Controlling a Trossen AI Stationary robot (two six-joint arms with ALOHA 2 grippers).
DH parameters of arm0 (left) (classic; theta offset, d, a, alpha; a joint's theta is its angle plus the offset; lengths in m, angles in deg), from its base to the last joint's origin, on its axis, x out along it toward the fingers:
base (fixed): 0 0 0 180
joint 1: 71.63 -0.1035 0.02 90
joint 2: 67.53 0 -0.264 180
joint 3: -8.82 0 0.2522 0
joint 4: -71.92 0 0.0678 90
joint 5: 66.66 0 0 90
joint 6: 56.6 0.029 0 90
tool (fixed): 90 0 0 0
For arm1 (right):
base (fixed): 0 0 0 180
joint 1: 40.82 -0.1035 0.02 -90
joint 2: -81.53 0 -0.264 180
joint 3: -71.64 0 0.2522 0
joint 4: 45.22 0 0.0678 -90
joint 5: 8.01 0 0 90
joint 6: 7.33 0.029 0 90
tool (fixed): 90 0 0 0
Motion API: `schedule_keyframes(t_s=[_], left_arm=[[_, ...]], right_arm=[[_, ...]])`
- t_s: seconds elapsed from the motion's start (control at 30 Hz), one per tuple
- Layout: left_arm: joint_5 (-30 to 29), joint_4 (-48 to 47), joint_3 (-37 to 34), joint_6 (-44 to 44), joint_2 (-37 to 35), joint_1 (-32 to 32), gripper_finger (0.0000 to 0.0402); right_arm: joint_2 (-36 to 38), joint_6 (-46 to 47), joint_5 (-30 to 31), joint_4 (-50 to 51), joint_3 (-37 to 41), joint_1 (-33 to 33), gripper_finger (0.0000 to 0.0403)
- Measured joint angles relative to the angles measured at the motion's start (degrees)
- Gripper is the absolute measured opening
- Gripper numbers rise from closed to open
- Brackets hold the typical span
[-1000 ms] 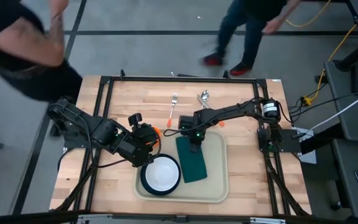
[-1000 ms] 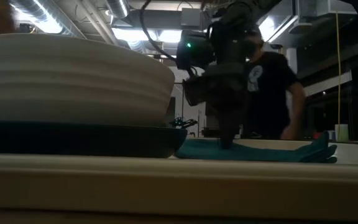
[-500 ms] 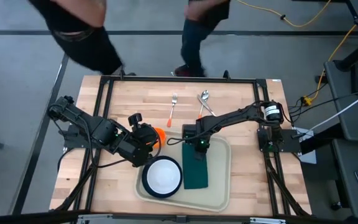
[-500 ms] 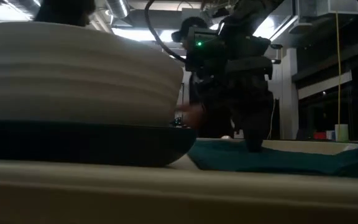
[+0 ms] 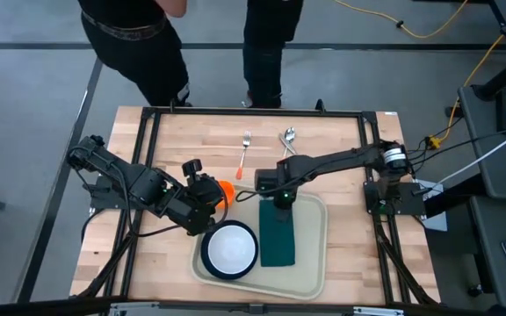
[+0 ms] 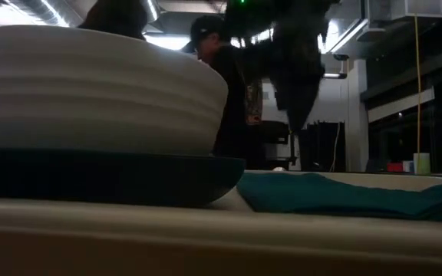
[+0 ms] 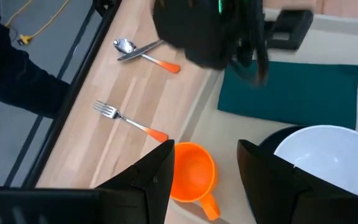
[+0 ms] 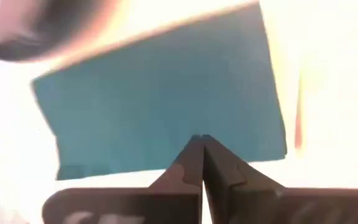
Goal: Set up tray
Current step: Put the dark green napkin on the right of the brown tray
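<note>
The beige tray lies at the table's near middle. On it sit a dark plate carrying a white bowl, and, to their right, a dark green napkin lying flat and square with the tray. My right gripper is shut and hovers over the napkin's far end, raised clear of it in the low view. My left gripper is open just left of the tray, its fingers well above the height of an orange cup without touching it.
A fork and a spoon, both orange-handled, lie on the bare wood beyond the tray. The orange cup stands by the tray's far left corner. Two people stand at the table's far edge.
My right gripper, shut with its tips on the napkin, swung the tilted napkin about until it lay straight along the tray, shifting toward the table's right. It then rose clear of the cloth. The people beyond the far edge moved about.
</note>
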Motion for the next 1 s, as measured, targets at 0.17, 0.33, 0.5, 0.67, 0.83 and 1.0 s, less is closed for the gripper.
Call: schedule_keyframes(t_s=[0.17, 0.33, 0.5, 0.67, 0.83, 1.0], left_arm=[[0.1, -0.02, 0.0, 2.08, 0.0, -0.02, 0.0169], [1.39, -0.04, 0.0, 5.01, 0.0, 0.0, 0.0169], [1.42, -0.02, 0.0, 7.34, 0.0, -0.02, 0.0169], [1.44, -0.02, 0.0, 7.84, 0.0, -0.02, 0.0169], [2.42, -0.02, 0.0, 6.53, 0.0, -0.02, 0.0169], [4.02, -0.02, 0.0, 6.43, 0.0, 0.0, 0.0169]], right_arm=[[3.02, -1.42, 1.26, 7.13, -0.57, -4.56, 0.0042], [4.34, -2.89, 3.56, 7.95, -0.63, -12.86, 0.0091], [3.58, -2.65, 12.14, 6.29, -0.62, -20.89, 0.0149], [2.16, -1.22, 21.91, 3.38, -0.6, -25.59, 0.0204], [1.69, -1.13, 23.75, -5.41, 2.74, -28.51, 0.0232], [1.65, 0.2, 24.07, -8.42, 7.02, -31.62, 0.0234]])
